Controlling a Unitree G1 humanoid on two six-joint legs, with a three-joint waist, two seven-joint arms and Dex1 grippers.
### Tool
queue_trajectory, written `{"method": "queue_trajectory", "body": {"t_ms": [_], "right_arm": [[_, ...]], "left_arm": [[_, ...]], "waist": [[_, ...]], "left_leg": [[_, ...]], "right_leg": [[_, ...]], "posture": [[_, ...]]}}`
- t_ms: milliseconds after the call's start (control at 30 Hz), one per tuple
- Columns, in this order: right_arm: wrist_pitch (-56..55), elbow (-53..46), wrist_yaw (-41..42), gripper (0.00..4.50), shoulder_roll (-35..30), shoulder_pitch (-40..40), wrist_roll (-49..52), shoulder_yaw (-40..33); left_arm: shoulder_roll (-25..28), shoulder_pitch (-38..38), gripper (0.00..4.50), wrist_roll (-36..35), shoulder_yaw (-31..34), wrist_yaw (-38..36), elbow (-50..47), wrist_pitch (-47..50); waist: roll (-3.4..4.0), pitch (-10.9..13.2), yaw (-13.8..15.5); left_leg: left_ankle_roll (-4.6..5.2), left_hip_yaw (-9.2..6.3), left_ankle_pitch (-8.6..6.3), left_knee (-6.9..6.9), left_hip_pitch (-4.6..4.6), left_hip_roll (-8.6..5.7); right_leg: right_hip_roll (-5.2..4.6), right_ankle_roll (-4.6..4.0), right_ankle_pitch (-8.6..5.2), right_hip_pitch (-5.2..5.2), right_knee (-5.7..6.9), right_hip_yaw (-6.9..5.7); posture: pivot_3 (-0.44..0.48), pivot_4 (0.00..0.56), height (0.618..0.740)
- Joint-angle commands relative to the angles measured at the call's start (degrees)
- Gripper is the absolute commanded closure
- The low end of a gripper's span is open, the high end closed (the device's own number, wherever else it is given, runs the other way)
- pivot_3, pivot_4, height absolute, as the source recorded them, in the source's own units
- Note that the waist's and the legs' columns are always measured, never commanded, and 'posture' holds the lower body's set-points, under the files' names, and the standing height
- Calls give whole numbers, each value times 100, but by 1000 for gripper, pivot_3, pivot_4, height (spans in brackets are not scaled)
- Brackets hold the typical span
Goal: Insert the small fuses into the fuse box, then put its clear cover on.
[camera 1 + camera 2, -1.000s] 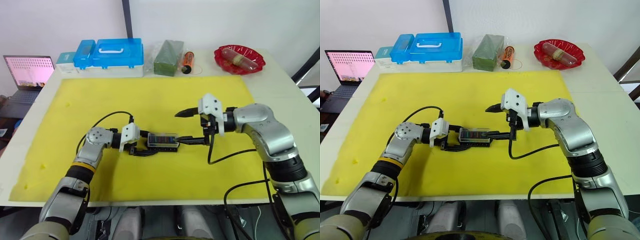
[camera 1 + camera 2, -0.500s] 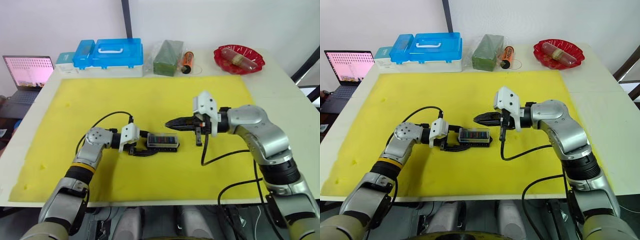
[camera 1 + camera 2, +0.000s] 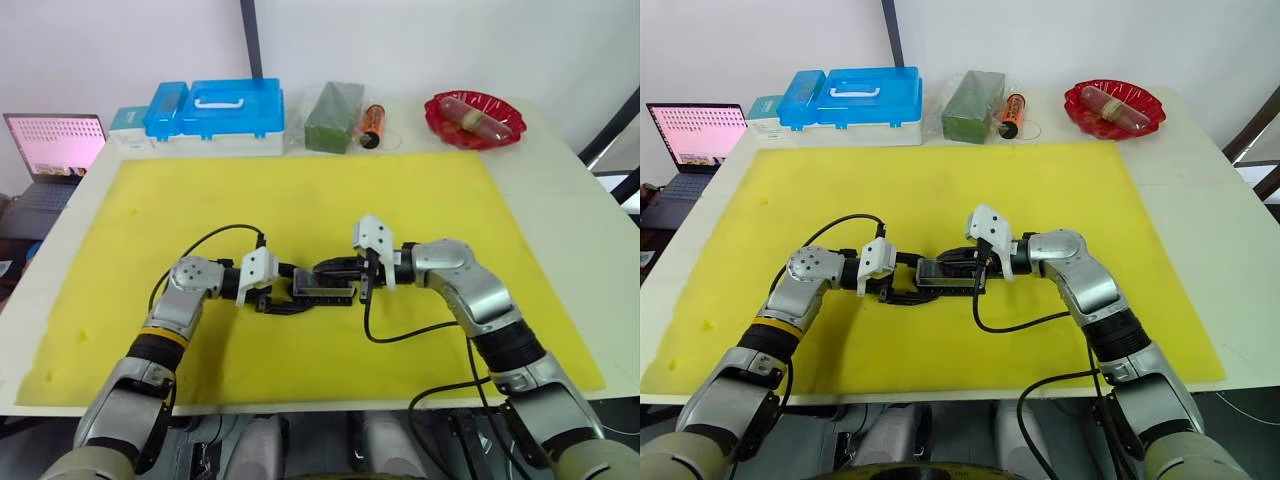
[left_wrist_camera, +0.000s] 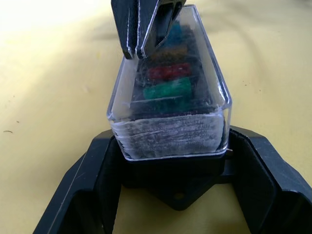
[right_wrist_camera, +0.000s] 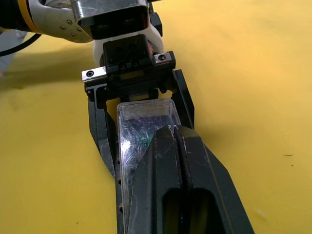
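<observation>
— Left gripper [image 3: 290, 297], what does it have?

— Its two black fingers sit one on each side of the fuse box [image 4: 170, 168], clamping the black base near the front-middle of the yellow mat [image 3: 300, 195]. From the left wrist view the box fills the space between the fingers and touches both.

— And the clear cover [image 4: 168, 97]?

— Seated on top of the fuse box. Through it I can see the small fuses [image 4: 168, 87] in a row in their slots: green nearest the left wrist camera, then red, then a tan one and a teal one behind.

— Where is the right gripper [image 3: 335, 268]?

— Directly over the box, from the right. Its fingers are pressed together with no gap, holding nothing, and their tips rest on the top of the clear cover, toward the end nearer the left gripper's mount.

— Anything else on the table [image 3: 560, 200]?

— Along the back edge, left to right: a laptop [image 3: 55, 145] off the back-left corner, a small blue-lidded case [image 3: 168, 108] beside a large blue-lidded storage case [image 3: 235, 108], a green packet [image 3: 335, 118], an orange cylinder [image 3: 372, 122], and a red bowl [image 3: 475, 118] at the back-right holding something I cannot identify.
</observation>
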Motion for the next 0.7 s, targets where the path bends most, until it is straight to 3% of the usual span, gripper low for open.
{"method": "queue_trajectory", "body": {"t_ms": [33, 367, 533, 700], "right_arm": [[382, 363, -1, 4468, 51, 370, -297, 464], [328, 345, -47, 4468, 38, 415, -474, 550], [403, -617, -267, 4468, 150, 266, 210, -284], [1091, -2008, -601, 4468, -282, 126, 814, -1187]], "left_arm": [[41, 9, 1757, -61, 84, -21, -147, -30], [-29, 21, 1757, -48, 44, 25, -169, -18], [46, 71, 1757, -120, 110, -5, -301, -19], [129, 203, 1757, -191, 189, 55, -533, 33]], "waist": [[-1, -4, -4], [-1, -19, -3], [-1, -18, 5], [6, 0, 39]], "left_leg": [[0, -1, 0, 0, 0, 1], [0, -1, 0, -2, 0, 1], [0, -2, 0, -3, -4, 1], [-1, -3, 0, -2, -34, 0]], "right_leg": [[1, -1, -1, 0, 0, 0], [1, -3, -2, 0, 0, 0], [1, -2, -2, -4, 0, -1], [-7, 14, 8, -33, 0, 0]], "posture": [[0, 150, 740], [0, 150, 740], [0, 150, 740], [0, 150, 740]]}}
